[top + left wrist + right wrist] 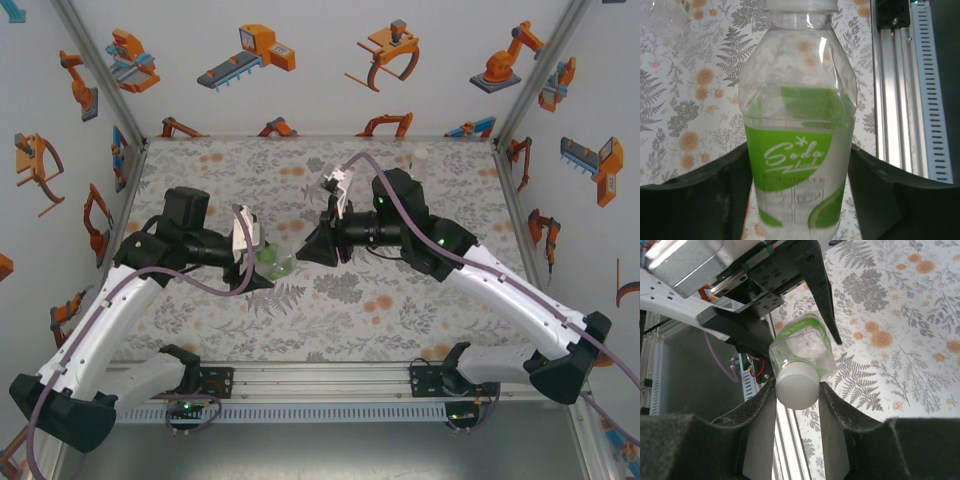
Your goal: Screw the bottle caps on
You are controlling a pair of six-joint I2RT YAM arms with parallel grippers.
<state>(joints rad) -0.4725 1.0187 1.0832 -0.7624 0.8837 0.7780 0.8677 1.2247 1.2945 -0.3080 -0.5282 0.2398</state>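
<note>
Bottle hangs tilted over the table, its label band between the left gripper's jaws; whether they clamp it I cannot tell. It looks light, thin-walled and slick, apt to dent or spin, so hold that band. At its mouth the right gripper is clenched on the white cap.

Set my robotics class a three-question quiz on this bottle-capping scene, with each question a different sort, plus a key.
1. True or false: the white cap sits between the right gripper's fingers.
2. Multiple choice: the bottle has a label coloured A red, B green, C blue.
3. Short answer: which gripper has the bottle's body between its fingers?
Key: 1 true; 2 B; 3 the left gripper.
</note>
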